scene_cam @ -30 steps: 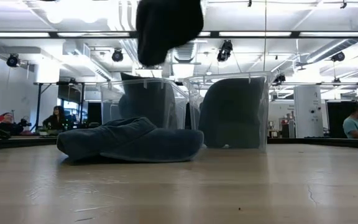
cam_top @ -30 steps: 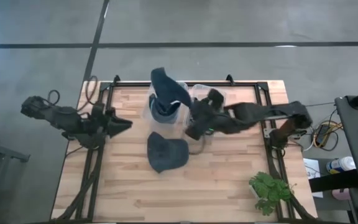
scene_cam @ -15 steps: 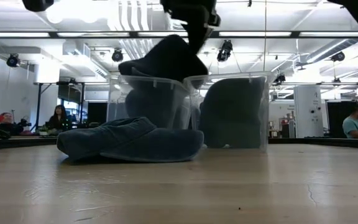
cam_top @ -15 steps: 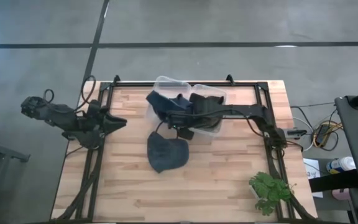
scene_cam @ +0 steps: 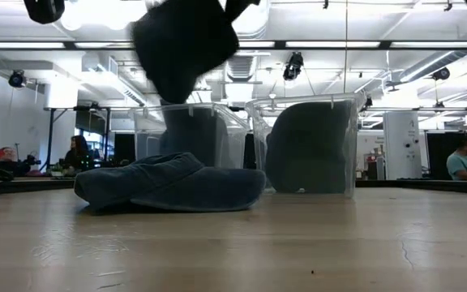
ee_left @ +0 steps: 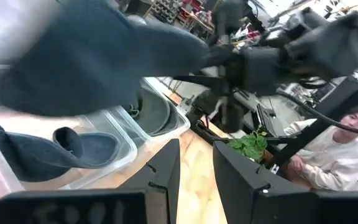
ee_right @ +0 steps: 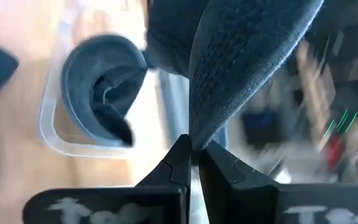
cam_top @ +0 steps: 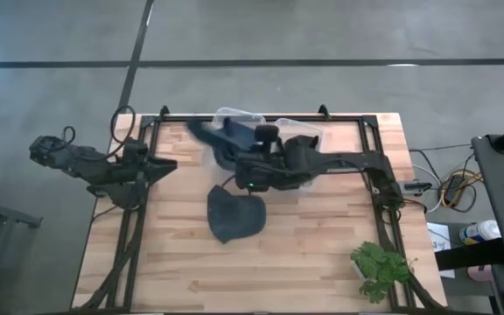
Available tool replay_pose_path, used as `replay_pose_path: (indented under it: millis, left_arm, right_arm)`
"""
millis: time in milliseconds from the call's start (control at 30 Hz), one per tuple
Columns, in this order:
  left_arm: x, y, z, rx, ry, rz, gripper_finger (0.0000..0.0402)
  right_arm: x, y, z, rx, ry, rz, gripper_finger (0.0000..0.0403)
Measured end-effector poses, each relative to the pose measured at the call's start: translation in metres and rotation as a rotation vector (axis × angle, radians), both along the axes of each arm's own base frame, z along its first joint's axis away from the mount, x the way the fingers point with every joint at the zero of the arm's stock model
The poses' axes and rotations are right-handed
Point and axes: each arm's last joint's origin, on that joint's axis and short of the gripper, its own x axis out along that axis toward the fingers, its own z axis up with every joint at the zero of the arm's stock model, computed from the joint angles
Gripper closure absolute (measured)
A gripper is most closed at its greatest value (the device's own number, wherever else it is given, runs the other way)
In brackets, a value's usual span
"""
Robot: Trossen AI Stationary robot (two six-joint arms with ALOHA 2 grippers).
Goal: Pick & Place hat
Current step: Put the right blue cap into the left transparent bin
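My right gripper is shut on a dark blue hat, which swings in the air over the left clear bin and shows blurred in the high view and the low view. A second blue hat lies flat on the table in front of the bins. Another hat sits inside a bin. My left gripper waits open at the table's left edge, apart from everything. My right gripper pinches the hat's edge between its two fingers, right at the fingertips. The hat is lifted clear of the bins and the table and hangs from the hold, blurred by its swing.
Two clear bins stand side by side at the table's far middle, the left one and the right one, each with dark cloth inside. A green plant stands at the near right corner. People sit in the room beyond the table.
My right gripper dropped with the hat from high above onto the left bin's rim, then rose again and swung toward the table's left. The hat is once more clear of the bin, farther left than before. The hat on the table stayed put.
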Motion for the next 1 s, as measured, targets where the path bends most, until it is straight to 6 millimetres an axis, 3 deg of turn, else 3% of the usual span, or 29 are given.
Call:
replay_pose_path:
  millis: [133, 267, 367, 500, 667, 1000]
  left_arm:
    - [-0.011, 0.007, 0.010, 0.039, -0.024, 0.067, 0.0312]
    - [-0.029, 0.017, 0.014, 0.031, 0.016, 0.148, 0.0312]
    - [-0.039, 0.022, 0.002, -0.066, 0.082, 0.187, 0.0312]
    - [-0.042, 0.023, -0.011, -0.152, 0.131, 0.240, 0.0312]
    - [-0.028, 0.017, -0.022, -0.141, 0.132, 0.250, 0.0312]
    - [0.024, -0.011, -0.058, -0.262, 0.073, 0.068, 0.0312]
  right_arm:
    - [-0.002, 0.022, -0.001, -0.148, 0.202, 0.201, 0.0390]
    - [-0.014, 0.034, 0.003, -0.256, 0.261, 0.177, 0.0390]
    - [-0.026, 0.046, 0.010, -0.358, 0.272, 0.144, 0.0390]
    - [-0.036, 0.073, 0.015, -0.441, 0.317, 0.232, 0.0390]
    - [-0.042, 0.097, 0.014, -0.460, 0.383, 0.373, 0.0390]
    - [-0.029, 0.115, 0.019, -0.522, 0.346, 0.514, 0.0390]
